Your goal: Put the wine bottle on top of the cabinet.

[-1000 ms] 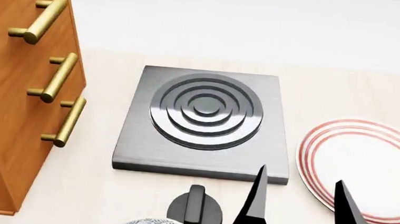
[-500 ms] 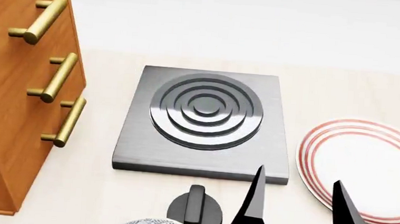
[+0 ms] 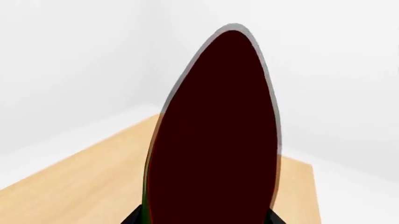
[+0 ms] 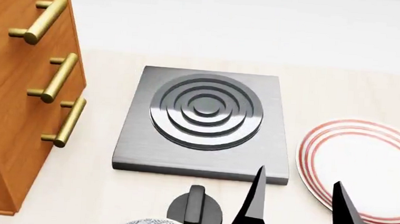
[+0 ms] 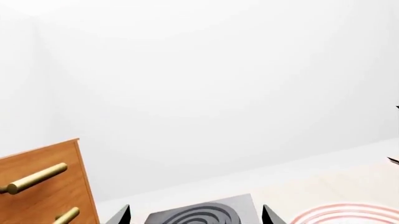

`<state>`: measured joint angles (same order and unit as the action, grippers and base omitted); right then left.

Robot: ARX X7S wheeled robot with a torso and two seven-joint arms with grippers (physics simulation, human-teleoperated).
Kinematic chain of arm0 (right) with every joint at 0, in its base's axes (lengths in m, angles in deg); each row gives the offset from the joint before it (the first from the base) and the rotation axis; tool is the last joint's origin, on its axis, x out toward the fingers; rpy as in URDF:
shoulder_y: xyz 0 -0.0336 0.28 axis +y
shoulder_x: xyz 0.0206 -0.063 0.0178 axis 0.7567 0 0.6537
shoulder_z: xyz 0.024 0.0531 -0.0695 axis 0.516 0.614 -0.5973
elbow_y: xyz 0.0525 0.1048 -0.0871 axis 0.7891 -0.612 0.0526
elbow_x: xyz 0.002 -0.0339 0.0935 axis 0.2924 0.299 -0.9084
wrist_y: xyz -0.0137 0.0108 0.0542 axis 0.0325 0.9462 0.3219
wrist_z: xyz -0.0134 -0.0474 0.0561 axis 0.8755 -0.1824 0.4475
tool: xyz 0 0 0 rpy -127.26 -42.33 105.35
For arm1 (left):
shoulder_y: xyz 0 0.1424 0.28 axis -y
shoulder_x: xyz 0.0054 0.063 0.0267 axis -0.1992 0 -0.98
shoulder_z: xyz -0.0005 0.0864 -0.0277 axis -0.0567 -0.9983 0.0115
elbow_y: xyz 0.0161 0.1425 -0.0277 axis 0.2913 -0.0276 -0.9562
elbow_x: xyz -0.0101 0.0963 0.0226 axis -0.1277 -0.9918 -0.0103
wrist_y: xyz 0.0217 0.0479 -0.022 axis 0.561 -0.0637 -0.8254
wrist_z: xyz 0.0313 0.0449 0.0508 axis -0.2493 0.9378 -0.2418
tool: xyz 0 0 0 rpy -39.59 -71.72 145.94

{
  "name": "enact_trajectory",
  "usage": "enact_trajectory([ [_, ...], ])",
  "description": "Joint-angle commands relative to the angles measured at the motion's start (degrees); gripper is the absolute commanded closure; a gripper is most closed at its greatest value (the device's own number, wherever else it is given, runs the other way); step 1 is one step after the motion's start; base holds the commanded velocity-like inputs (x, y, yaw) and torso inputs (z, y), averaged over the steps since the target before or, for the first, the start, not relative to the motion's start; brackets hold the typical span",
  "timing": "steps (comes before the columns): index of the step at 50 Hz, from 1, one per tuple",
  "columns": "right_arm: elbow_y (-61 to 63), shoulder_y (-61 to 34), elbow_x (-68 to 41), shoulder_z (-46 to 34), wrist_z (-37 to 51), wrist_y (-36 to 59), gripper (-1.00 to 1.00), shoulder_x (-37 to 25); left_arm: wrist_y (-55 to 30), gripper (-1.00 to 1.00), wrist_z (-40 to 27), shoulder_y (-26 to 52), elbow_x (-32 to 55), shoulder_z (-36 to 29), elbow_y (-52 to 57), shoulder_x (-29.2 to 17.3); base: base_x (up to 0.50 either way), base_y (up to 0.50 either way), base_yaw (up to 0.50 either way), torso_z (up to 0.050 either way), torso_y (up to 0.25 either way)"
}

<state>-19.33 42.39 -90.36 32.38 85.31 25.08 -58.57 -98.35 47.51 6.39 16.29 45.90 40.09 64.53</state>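
While the right gripper (image 4: 299,203) gapes wide near the plate (image 4: 365,166), the left gripper holds a dark red, oval object.

The pale table (image 4: 96,189) carries the cabinet (image 4: 10,104), a grey burner plate (image 4: 203,123) (ringed), and a red-rimmed plate (image 4: 365,171).

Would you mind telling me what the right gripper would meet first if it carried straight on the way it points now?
Probably the grey stove plate: the right gripper, fingers apart, points over its near right corner beside the red-rimmed plate. Height is unclear, so it might pass above.
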Motion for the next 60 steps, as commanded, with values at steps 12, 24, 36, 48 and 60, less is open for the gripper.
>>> enact_trajectory([
  [12, -0.66, -0.06, -0.28, -0.3, 0.18, -0.39, -1.0, -0.2, 11.65, 1.0, 2.61, -6.69, 1.0, -0.27, -3.01, 2.2, 0.0, 0.0, 0.0, 0.0, 0.0],
  [24, -0.52, -0.1, -0.4, -0.44, 0.43, -0.48, -1.0, -0.42, 11.76, 1.0, 2.63, -6.99, 1.06, -0.22, -3.15, 2.24, 0.0, 0.0, 0.0, 0.0, 0.0],
  [36, -0.3, -0.08, -0.62, -0.61, 0.66, -0.49, -1.0, -0.69, 11.69, -1.0, 1.91, -7.92, 2.59, 1.39, -0.9, 1.68, 0.0, 0.0, 0.0, 0.0, 0.0],
  [48, -0.37, -0.21, -0.76, -0.77, 0.86, -0.57, -1.0, -0.86, 11.73, -1.0, 2.17, -7.36, 2.34, 1.11, -1.26, 1.7, 0.0, 0.0, 0.0, 0.0, 0.0],
  [60, -0.4, -0.26, -0.81, -1.05, 1.01, -0.65, -1.0, -1.03, 11.91, -1.0, 1.13, -9.48, 2.76, 1.47, 2.6, 1.07, 0.0, 0.0, 0.0, 0.0, 0.0],
])
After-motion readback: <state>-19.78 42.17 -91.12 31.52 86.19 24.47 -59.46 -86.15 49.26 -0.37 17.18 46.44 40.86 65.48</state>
